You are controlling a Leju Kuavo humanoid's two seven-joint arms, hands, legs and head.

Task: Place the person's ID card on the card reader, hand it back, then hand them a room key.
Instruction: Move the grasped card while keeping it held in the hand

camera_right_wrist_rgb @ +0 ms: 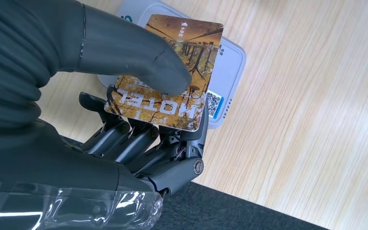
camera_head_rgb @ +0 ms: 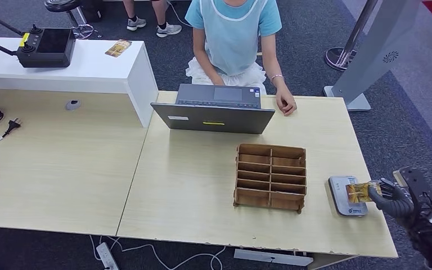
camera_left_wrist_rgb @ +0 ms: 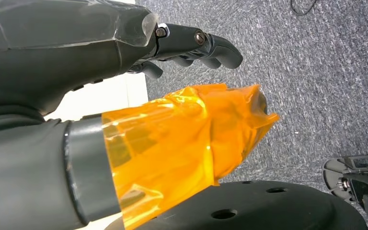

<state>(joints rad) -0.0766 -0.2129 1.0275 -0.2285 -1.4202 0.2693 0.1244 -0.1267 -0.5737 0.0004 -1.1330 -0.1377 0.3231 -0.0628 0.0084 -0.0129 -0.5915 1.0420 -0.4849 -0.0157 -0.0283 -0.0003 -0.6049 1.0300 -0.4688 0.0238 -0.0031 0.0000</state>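
My right hand (camera_head_rgb: 395, 200) is at the desk's near right corner and pinches a golden-brown card (camera_head_rgb: 361, 192) printed "HOTEL". In the right wrist view the thumb presses on top of the card (camera_right_wrist_rgb: 197, 44) and the fingers (camera_right_wrist_rgb: 139, 143) support it from below. The card hangs just over the grey card reader (camera_head_rgb: 341, 201), which lies flat on the desk, and covers part of the reader (camera_right_wrist_rgb: 231, 67). Whether card and reader touch I cannot tell. My left hand (camera_left_wrist_rgb: 139, 120) hangs beside the desk over grey carpet, its thumb wrapped in orange film, holding nothing.
A person (camera_head_rgb: 233, 34) in a light blue top sits across the desk with one hand (camera_head_rgb: 286, 104) resting on it. A grey laptop (camera_head_rgb: 214, 109) stands before them. A wooden slotted rack (camera_head_rgb: 271, 177) sits mid-desk. Another golden card (camera_head_rgb: 118, 48) lies on the white counter beside a black controller (camera_head_rgb: 45, 48).
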